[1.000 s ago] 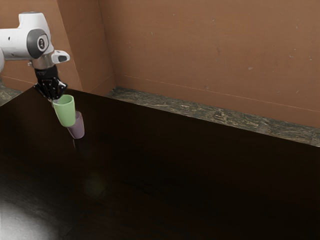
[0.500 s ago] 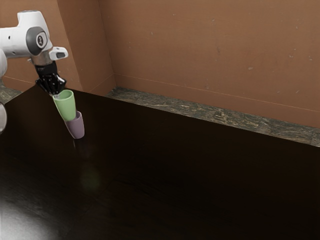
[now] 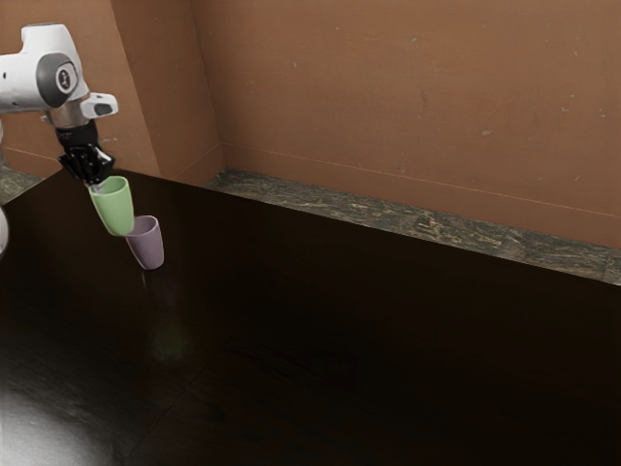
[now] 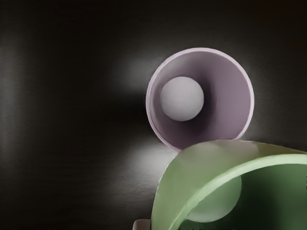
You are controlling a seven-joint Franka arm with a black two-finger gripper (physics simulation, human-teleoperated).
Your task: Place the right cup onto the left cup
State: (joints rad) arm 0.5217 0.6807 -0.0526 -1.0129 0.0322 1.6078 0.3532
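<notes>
Exterior view: gripper closed on the green cup, gripping it near the rim. The arm comes in from 10 o'clock on the exterior view's clock face.

Position of task item: green cup is held above the dark table, mouth up, at about 11 o'clock from the purple cup. Its base overlaps the purple cup's rim in the exterior view; whether the two touch, cannot tell. The green cup is outside the purple one, not nested.

Receiving container: purple cup stands upright on the table, mouth open upward. Wrist view: interior visible down to a pale round floor, with shading along the inner wall. The near edge of its rim is partly covered by the green cup.

Held container: dark green inner wall seen through the mouth, plus a paler rounded patch. Rest of its interior is cut off; full contents cannot be determined.
</notes>
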